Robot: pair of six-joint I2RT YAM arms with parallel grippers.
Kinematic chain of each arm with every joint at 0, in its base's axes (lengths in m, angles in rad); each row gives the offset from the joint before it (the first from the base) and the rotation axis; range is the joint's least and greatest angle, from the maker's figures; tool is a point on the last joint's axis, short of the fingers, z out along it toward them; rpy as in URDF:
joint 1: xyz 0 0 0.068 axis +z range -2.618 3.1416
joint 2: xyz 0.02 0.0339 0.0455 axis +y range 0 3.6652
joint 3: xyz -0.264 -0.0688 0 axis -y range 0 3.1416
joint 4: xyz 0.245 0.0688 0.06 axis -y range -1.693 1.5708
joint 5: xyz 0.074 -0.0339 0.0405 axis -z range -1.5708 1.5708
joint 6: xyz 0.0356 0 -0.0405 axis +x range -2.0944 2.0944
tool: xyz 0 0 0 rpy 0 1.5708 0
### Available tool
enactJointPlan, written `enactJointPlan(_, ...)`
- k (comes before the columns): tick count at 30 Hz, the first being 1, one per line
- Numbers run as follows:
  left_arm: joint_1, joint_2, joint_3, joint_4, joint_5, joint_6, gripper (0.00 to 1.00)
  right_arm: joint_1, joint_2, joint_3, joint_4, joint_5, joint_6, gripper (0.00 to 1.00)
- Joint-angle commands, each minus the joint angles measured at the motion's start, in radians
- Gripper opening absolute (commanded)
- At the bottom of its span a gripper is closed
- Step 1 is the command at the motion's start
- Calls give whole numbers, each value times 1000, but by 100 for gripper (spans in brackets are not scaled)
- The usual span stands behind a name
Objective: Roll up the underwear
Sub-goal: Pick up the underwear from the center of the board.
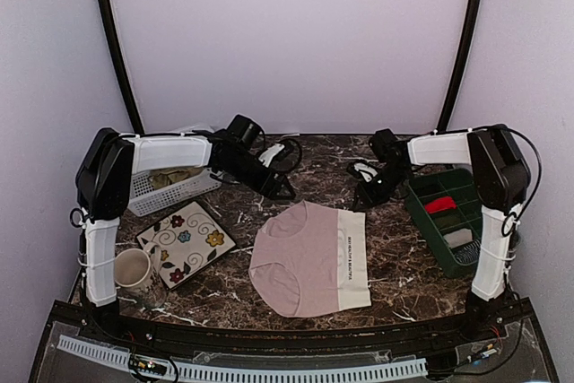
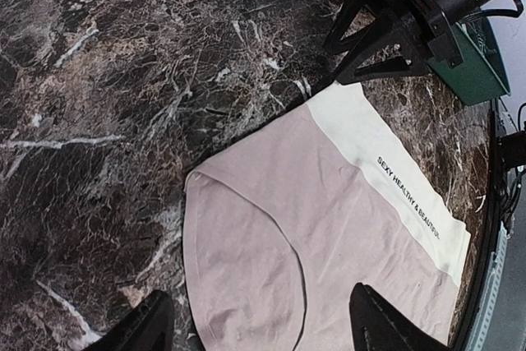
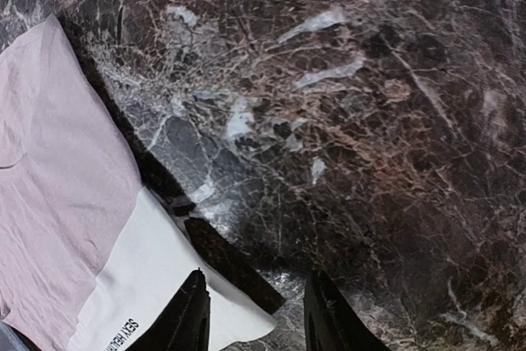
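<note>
1x pink underwear [image 1: 309, 257], soft knit, lying flat, cream waistband [image 1: 352, 257] at 3 o'clock, on marble desk [image 1: 395, 248]. left gripper [image 2: 259, 293] wide open, empty; right gripper [image 3: 255, 285] part-open, empty.

Black print on the cream waistband [image 2: 371, 144] of the pink underwear [image 2: 279, 260] — "SEXY HEALTHY & BEAUTIFUL"

Centre frame: one pink underwear [image 1: 309, 257]. Upper left: one white basket [image 1: 148, 196] with one khaki garment [image 1: 172, 177]. Lower left: one floral plate [image 1: 186, 241], one mug [image 1: 133, 271]. Right: one green bin [image 1: 421, 213] holding two rolls, one red roll [image 1: 439, 204] and one grey-white roll [image 1: 458, 238]. Two arms: left arm [image 1: 170, 152], right arm [image 1: 444, 148].
</note>
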Motion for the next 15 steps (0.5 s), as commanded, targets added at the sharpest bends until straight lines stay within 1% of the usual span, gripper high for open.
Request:
enactJointPlan(1,31,35,49,22,33,-34,75,-6,39,42,-28,-73,-50,38)
enactJointPlan(5,42,94,99,4,6,-49,73,-6,67,38,-43,-95,-68,36)
enactJointPlan(8,42,140,139,-15,-5,-52,70,-6,67,16,-35,-113,-70,32)
enactJointPlan(12,42,186,171,-42,-4,-59,65,-6,70,0,-38,-115,-71,24)
enactJointPlan(15,41,202,172,-60,17,-56,63,-6,66,-7,-41,-130,-71,23)
